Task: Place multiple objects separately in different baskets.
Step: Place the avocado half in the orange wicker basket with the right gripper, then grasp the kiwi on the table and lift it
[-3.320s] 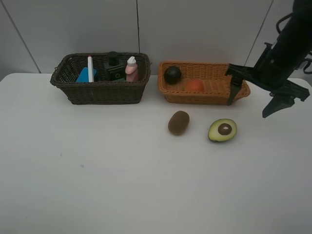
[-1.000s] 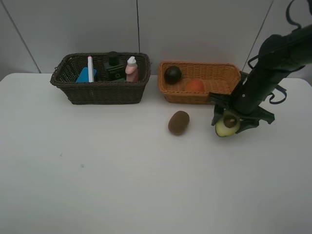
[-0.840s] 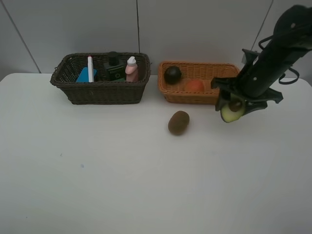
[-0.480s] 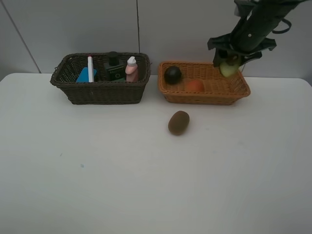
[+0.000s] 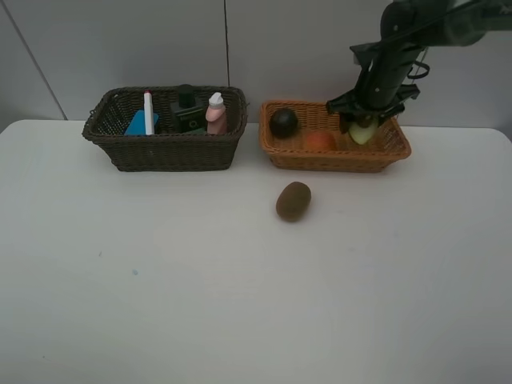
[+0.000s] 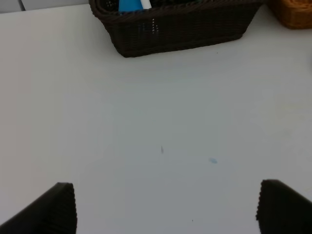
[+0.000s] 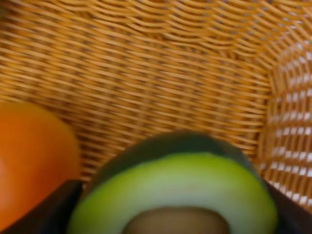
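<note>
My right gripper (image 5: 362, 126) is shut on the halved avocado (image 5: 362, 133) and holds it low inside the light orange-tan basket (image 5: 336, 164), at its right end. The right wrist view shows the avocado (image 7: 175, 192) cut face up, between my fingers (image 7: 48, 209), beside the orange bun (image 7: 29, 156). The dark mangosteen (image 5: 283, 122) and orange bun (image 5: 320, 141) lie in this basket. The brown kiwi (image 5: 294, 201) lies on the table in front. The dark brown basket (image 5: 164, 148) holds the blue eraser (image 5: 138, 124), white marker (image 5: 148, 112), dark green bottle (image 5: 188, 112) and pink bottle (image 5: 216, 114). My left gripper (image 6: 170, 209) is open over bare table.
The white table (image 5: 240, 288) ends at a grey wall close behind the baskets. In the left wrist view the dark basket (image 6: 175, 27) is ahead, with a corner of the orange basket (image 6: 292, 12) at the edge.
My right gripper closed on the avocado on the table, lifted it, carried it back over the orange basket, and has now lowered it into the basket's right end.
</note>
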`<move>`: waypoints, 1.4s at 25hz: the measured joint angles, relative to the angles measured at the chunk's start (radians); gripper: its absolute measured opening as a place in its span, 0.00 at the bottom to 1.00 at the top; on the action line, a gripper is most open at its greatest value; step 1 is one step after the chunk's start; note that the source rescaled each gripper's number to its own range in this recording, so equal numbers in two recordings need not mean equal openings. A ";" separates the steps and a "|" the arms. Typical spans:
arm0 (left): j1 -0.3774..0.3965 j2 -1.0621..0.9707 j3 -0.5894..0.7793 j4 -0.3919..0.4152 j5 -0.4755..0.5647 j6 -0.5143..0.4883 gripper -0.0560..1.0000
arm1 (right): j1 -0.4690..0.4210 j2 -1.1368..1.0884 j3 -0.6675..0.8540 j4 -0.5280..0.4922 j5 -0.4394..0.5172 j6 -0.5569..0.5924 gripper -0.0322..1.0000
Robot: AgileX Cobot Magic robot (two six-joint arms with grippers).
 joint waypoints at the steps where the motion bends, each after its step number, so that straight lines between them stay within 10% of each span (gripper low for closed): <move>1: 0.000 0.000 0.000 0.000 0.000 0.000 0.91 | -0.001 0.001 0.000 -0.006 0.000 0.000 0.84; 23: 0.000 0.000 0.000 0.000 0.000 0.000 0.91 | 0.006 -0.146 -0.002 0.128 0.342 0.064 0.91; 35: 0.000 0.000 0.000 0.000 0.000 0.000 0.91 | 0.280 -0.284 0.176 0.344 0.351 0.265 0.91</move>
